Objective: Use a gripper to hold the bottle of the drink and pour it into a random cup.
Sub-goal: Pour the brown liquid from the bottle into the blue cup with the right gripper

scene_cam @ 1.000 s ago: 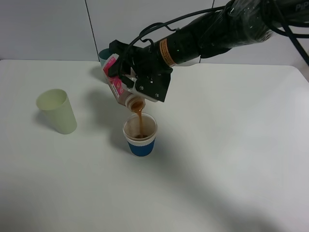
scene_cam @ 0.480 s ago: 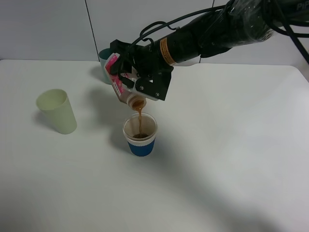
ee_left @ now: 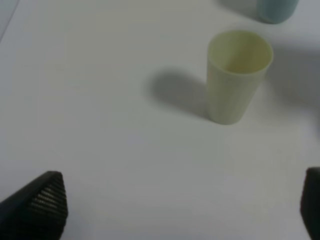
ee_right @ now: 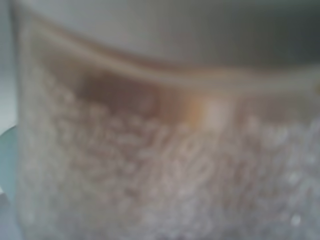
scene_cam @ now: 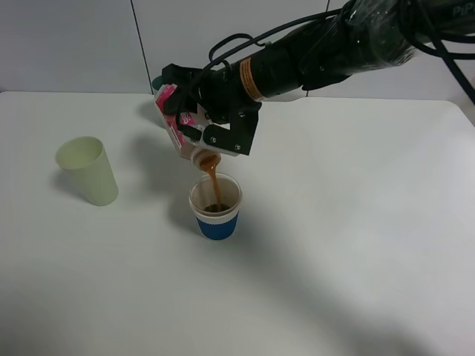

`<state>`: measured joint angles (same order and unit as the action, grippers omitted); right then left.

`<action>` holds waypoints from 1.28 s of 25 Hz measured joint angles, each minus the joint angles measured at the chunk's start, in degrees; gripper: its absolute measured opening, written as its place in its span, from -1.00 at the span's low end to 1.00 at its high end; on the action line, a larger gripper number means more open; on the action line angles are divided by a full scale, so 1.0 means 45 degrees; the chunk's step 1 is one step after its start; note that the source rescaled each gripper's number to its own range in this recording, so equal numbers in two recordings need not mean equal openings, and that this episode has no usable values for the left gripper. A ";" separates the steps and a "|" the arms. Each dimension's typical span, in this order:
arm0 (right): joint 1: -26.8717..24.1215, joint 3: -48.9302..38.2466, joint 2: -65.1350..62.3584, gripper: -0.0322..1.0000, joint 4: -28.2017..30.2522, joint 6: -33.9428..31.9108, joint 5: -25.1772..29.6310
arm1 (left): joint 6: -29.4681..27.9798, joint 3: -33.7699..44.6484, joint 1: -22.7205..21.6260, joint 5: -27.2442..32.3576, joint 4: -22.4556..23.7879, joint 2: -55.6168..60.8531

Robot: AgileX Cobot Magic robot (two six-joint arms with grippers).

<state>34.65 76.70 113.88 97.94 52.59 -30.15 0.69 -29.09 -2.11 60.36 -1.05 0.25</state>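
My right gripper is shut on the bottle of the drink, a small translucent bottle with a white-and-pink label. It holds the bottle tipped mouth-down above the cup, a white cup with a blue sleeve. A thin brown stream runs from the mouth into the cup, which holds brown liquid. The right wrist view is filled by the blurred bottle. My left gripper is open over bare table; only its fingertips show, and it is out of the exterior view.
A pale yellow-green tumbler stands upright at the left and also shows in the left wrist view. A teal tumbler stands behind the right gripper, mostly hidden; its base shows in the left wrist view. The white table ends at a wall behind.
The right gripper has shifted slightly left and tipped the bottle a little further. The brown stream keeps running into the cup.
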 joint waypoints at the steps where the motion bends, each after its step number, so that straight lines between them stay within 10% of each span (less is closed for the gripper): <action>1: 0.0010 0.0000 0.0000 -0.91 0.0000 0.0000 0.0003 | 0.0000 0.0000 0.0000 0.0000 0.0000 0.0000; 32: 0.0270 0.0000 -0.0035 -0.91 -0.0107 0.1054 0.0308 | 0.0000 0.0000 0.0000 0.0000 0.0000 0.0000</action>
<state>35.86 76.70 113.72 97.45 57.34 -28.77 0.69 -29.09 -2.11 60.36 -1.05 0.25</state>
